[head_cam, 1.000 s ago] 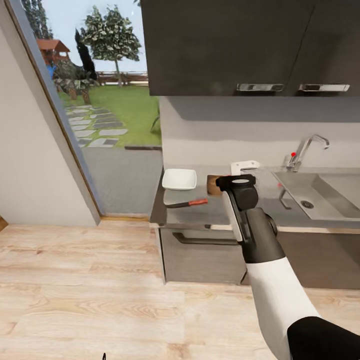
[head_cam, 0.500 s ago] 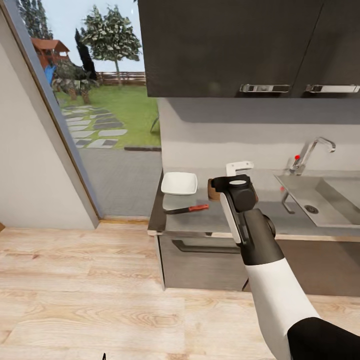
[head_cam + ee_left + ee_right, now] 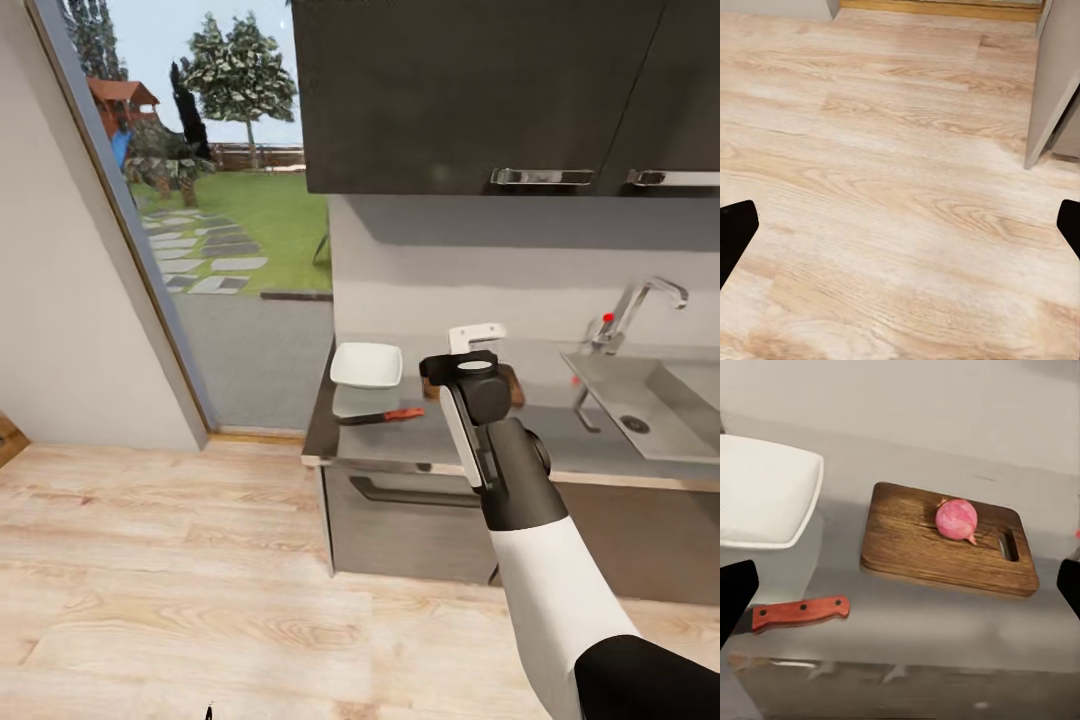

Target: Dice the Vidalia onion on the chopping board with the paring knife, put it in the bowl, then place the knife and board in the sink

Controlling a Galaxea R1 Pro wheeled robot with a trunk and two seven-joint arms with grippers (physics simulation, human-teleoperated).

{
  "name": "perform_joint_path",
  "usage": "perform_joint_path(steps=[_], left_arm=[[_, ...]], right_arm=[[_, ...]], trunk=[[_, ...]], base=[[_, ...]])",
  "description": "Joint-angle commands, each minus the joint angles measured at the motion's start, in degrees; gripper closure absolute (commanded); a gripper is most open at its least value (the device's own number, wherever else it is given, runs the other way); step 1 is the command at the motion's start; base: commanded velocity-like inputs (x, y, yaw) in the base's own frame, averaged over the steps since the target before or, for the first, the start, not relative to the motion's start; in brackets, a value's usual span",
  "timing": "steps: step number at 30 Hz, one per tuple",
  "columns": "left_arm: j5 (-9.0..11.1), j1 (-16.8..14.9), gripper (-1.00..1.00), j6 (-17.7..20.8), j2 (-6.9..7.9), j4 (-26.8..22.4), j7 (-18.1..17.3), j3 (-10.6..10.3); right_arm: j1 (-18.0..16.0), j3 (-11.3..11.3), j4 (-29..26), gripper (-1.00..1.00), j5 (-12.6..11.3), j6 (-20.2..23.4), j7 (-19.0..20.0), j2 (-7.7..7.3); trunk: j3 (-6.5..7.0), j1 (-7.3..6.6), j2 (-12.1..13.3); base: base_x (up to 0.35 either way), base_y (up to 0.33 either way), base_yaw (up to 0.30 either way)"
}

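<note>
Onion on chopping board; view shifted, counter things unmoved; both jaws apart, empty.

The right arm is looking white in the middle, with a dark grey part above it, a black part below, and a black top with a white ring.

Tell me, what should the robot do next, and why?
Probably reach the right gripper down to the paring knife. The onion already sits whole on the chopping board, the knife lies on the countertop in front of the bowl, and the gripper looks open and empty.
</note>
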Motion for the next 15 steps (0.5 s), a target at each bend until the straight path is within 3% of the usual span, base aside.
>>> perform_joint_path(steps=[1,10,15], left_arm=[[0.14,-0.11,-1.00,-0.33,-0.01,0.23,-0.01,-0.03],[0.14,-0.14,-1.00,-0.33,-0.01,0.23,-0.01,-0.03],[0.14,-0.11,-1.00,-0.33,-0.08,0.23,-0.01,-0.03]], right_arm=[[-0.05,0.06,-0.03,-1.00,0.40,0.40,0.09,-0.02],[-0.05,0.10,0.14,-1.00,0.13,0.41,0.30,0.06],[0.03,0.10,0.17,-1.00,0.02,0.41,3.22,0.08]], trunk=[[-0.11,0.02,-0.12],[-0.11,0.02,-0.12],[-0.11,0.02,-0.12]], base=[[-0.137,-0.250,0.265],[-0.086,-0.272,0.274],[-0.006,-0.297,0.277]])
